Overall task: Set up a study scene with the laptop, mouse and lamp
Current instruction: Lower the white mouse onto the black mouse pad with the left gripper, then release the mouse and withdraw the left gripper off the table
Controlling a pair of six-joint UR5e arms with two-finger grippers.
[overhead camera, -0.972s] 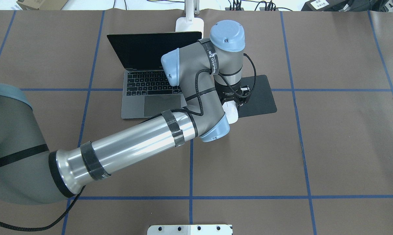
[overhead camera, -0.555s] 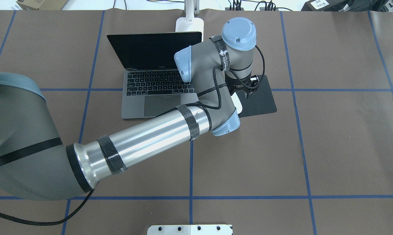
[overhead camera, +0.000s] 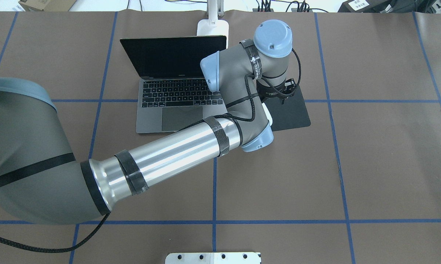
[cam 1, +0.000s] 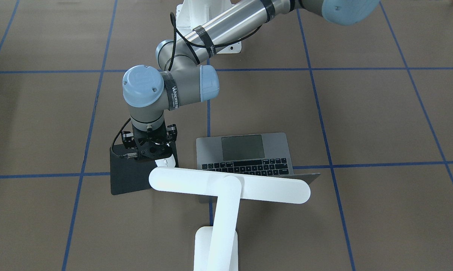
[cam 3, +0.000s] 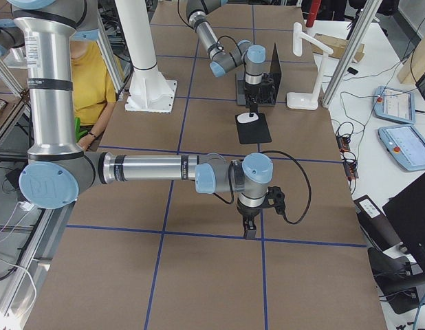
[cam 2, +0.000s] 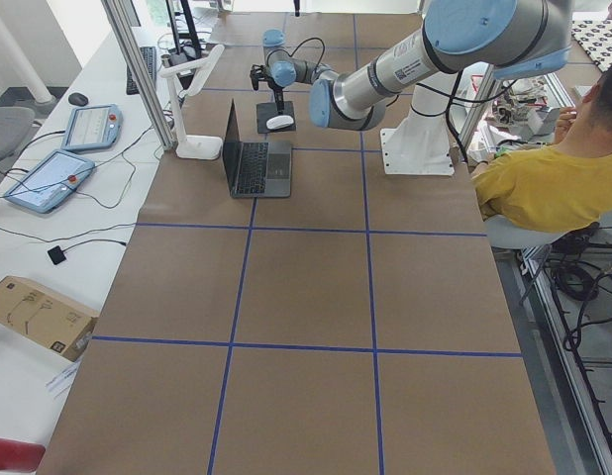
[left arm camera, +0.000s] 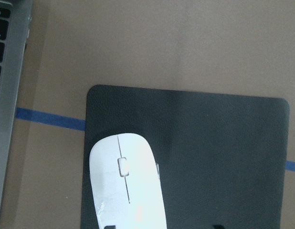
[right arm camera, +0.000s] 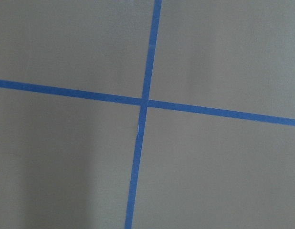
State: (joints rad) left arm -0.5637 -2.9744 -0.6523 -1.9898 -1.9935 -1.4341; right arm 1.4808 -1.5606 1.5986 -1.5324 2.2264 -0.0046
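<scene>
left wrist-mounted camera shows the mouse lying on the black mat, at the mat's edge nearest the laptop. left gripper hangs over it, fingers apart, holding nothing.

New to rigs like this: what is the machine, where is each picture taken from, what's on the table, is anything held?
Two robot arms work at a table, each ending in a two-finger gripper. Four fixed cameras look from above, the front and both ends; one more rides on each wrist. On the table: an open laptop, a white lamp behind it, a white mouse lying on a black mat. The left gripper hangs over the mouse, apparently open, holding nothing. The right gripper hangs apart; open or shut, I cannot tell.
</scene>
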